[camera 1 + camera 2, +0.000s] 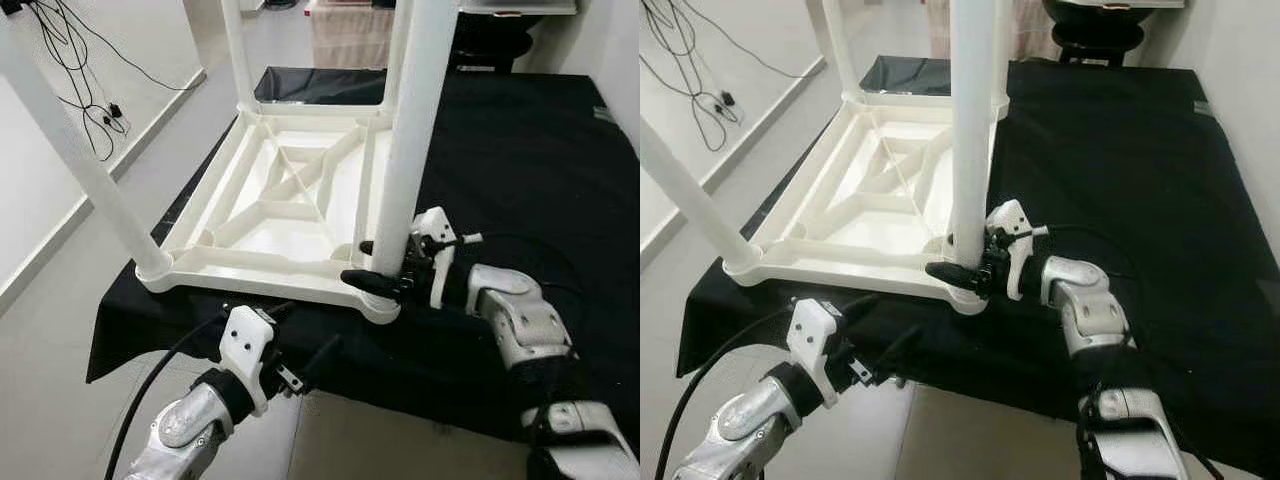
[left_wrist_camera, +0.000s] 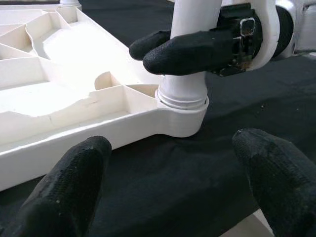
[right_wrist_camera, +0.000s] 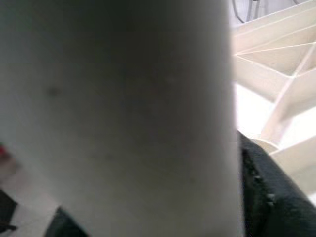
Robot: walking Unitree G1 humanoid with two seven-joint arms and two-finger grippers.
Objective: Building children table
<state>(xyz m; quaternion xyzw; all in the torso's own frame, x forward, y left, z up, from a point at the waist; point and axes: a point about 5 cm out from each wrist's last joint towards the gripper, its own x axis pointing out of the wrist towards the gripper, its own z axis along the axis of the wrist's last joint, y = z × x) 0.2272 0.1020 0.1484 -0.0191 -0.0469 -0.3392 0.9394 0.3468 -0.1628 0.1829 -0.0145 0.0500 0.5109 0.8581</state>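
1. On the black cloth-covered platform (image 1: 520,160), a white plastic children's table (image 1: 285,205) is laid upside down, its ribbed underside facing up and its near edge close to the platform's front edge.
2. Four white cylindrical plastic legs are seen rising from the table's corners; the near right leg (image 1: 415,140) is seated in its round corner socket (image 2: 181,116).
3. That leg is clamped just above the socket by the right gripper (image 1: 385,268), one black finger on each side of it.
4. Much of the right wrist view is blocked by the leg (image 3: 118,118) pressed close to the camera.
5. The left gripper (image 1: 305,358) is held below the table's near edge, in front of the platform, with its fingers (image 2: 74,182) spread apart and touching nothing.
6. Beyond the table's left side, black cables (image 1: 75,70) hang against a white wall.
7. A dark stool (image 1: 1095,35) is visible past the platform's far edge.
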